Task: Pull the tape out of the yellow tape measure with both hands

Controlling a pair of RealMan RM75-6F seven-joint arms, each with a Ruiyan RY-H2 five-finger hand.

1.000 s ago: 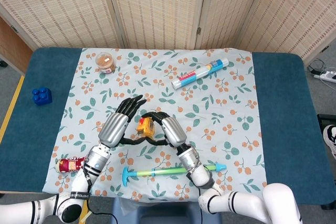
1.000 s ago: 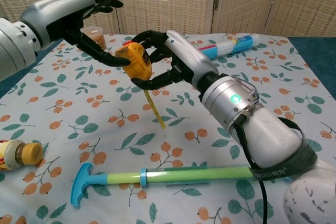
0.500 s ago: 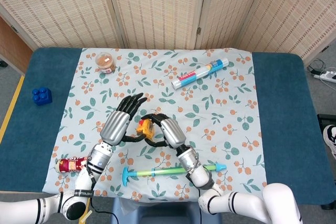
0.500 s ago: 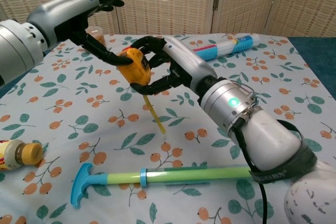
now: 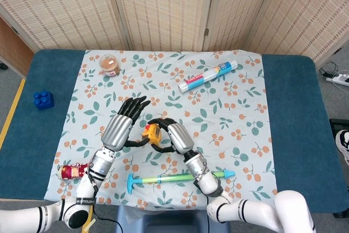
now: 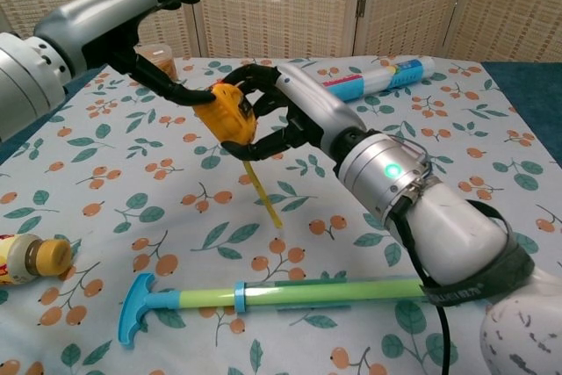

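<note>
Above the floral cloth, the right hand is clamping the yellow tape measure — case half hidden by fingers; the tape is dangling toward 6 o'clock. Left hand, fingers spread, is thumb-touching it from 9 o'clock.

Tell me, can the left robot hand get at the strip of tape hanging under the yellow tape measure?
Probably yes. The tape hangs free below the yellow tape measure, nothing blocks it, and the left robot hand is right beside the case.
</note>
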